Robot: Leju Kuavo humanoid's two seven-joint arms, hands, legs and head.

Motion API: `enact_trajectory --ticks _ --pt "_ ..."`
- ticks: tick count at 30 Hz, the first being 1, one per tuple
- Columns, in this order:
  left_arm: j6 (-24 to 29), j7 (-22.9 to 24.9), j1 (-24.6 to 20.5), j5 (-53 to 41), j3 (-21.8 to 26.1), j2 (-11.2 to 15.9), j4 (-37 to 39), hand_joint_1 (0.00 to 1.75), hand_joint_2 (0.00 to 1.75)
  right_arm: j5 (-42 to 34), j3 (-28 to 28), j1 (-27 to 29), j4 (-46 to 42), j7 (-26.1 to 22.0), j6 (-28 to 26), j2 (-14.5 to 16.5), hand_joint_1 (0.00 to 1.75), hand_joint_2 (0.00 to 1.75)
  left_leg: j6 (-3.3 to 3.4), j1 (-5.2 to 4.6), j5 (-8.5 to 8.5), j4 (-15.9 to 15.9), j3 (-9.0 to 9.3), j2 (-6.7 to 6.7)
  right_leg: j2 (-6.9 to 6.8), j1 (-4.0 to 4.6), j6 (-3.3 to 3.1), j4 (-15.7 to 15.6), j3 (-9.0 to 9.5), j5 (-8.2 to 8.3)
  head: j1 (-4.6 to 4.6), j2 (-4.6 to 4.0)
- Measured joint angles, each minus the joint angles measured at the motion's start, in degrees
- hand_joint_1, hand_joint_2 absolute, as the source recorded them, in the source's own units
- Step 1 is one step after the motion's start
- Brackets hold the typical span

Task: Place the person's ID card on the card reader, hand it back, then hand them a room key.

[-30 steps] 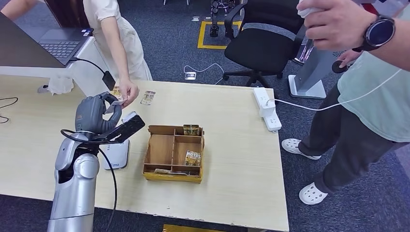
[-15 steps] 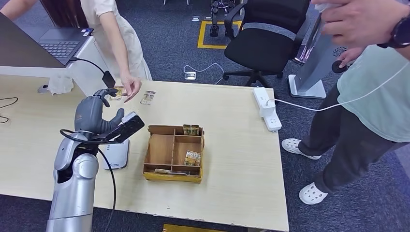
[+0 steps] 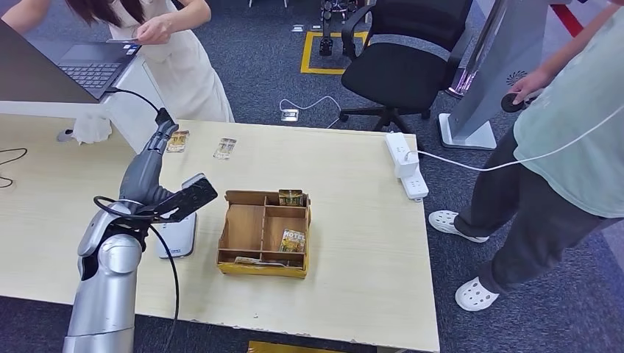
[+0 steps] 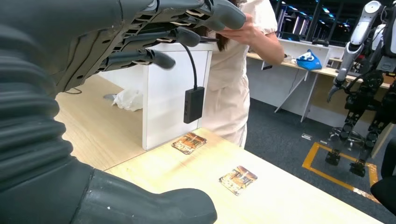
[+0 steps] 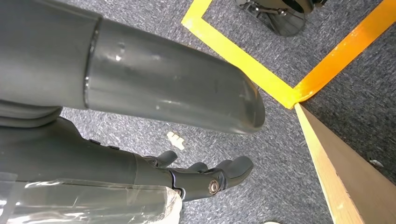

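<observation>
The left hand [image 3: 151, 158] is reaching out flat toward the upper left of the frame, its fingers [image 4: 159, 58] lying extended and apart with nothing between them. The right hand [image 5: 205, 175] is hanging over grey carpet beside the table edge, fingers loosely curled and holding nothing. The ID card [image 3: 123, 40] is sitting at the top left of the frame, pinched in the hands of the person in the cream dress [image 3: 176, 66], above an open laptop [image 3: 92, 66]. The card reader [image 3: 175, 234], a white slab, is lying on the table [image 3: 353, 220] at lower left, partly covered by the arm's black wrist camera [image 3: 188, 198]. Two room key cards [image 3: 225, 148] are lying near the table's far edge, one just beside the fingertips; a dangling black adapter [image 4: 193, 104] is hanging above them. A wooden organiser box [image 3: 265, 234] is holding more cards at centre. A white power strip [image 3: 406, 165] is lying at right, near a second person in a green shirt [image 3: 574, 140].
</observation>
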Motion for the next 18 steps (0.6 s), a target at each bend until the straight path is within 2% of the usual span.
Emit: enact_trajectory --ticks 18 --pt "0.0 0.2 0.1 0.3 -0.4 0.7 -0.4 0.0 1.75 0.0 0.1 0.0 -0.3 0.0 0.2 0.0 0.0 0.0 0.0 0.0 0.0 0.0 0.0 0.0 0.0 0.0 0.0 0.0 -0.01 0.0 0.01 0.0"
